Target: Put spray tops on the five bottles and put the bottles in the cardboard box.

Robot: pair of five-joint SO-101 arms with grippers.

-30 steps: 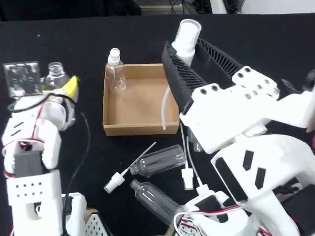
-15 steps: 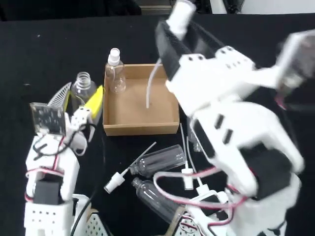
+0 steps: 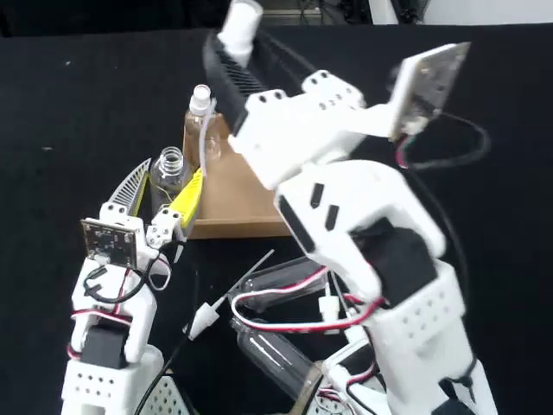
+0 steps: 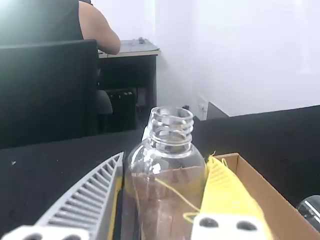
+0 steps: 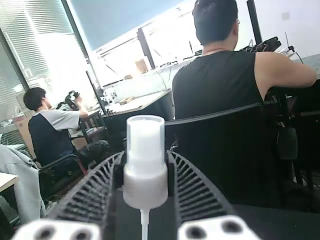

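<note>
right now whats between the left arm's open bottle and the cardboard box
The yellow finger of the left gripper, touching the open bottle beside the cardboard box, in the left wrist view.

spray top (image 5: pixel 145 162) between end effector (image 5: pixel 144 187) fingers

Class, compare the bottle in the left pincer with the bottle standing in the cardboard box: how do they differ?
The held bottle has a bare threaded neck; the boxed bottle wears a spray top. The first is gripped outside the cardboard box; the second stands free inside. Both are clear and upright.
</note>
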